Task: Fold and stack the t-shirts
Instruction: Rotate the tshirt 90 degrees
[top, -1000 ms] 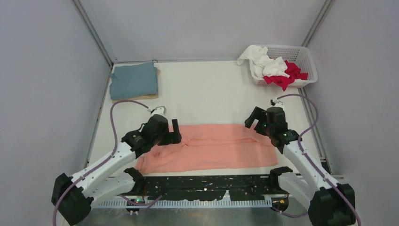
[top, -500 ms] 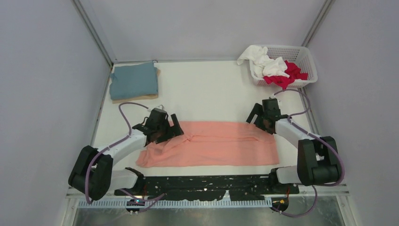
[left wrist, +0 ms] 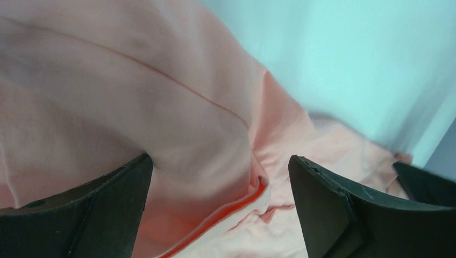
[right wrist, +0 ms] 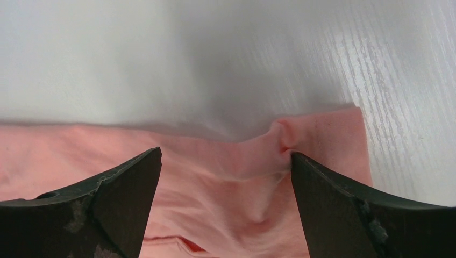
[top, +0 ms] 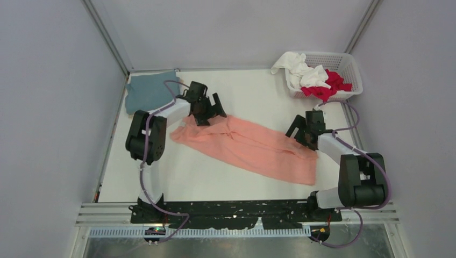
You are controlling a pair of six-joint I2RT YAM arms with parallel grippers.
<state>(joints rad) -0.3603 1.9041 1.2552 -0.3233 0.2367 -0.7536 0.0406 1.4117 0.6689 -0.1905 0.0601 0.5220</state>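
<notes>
The salmon-pink t-shirt (top: 253, 148) lies as a long folded band, slanting from back left to front right. My left gripper (top: 211, 114) is over its back-left end, jaws wide apart, with the cloth and a fold edge between the fingers (left wrist: 218, 161). My right gripper (top: 301, 134) is at the band's far right edge, jaws wide apart, its fingertips resting on bunched cloth (right wrist: 226, 153). The folded teal-blue shirt (top: 145, 91) lies at the back left. The white shirt (top: 296, 67) and the red shirt (top: 325, 86) are in the basket. The tan shirt is hidden.
The white lattice basket (top: 349, 64) stands at the back right corner. Grey walls close in the table on the left, back and right. The left arm reaches across beside the teal shirt. A black rail (top: 236, 212) runs along the near edge.
My left gripper has swung far back and slightly to the right, and the pink shirt's left end went with it. The shirt now lies slanted. The right gripper has hardly moved.
</notes>
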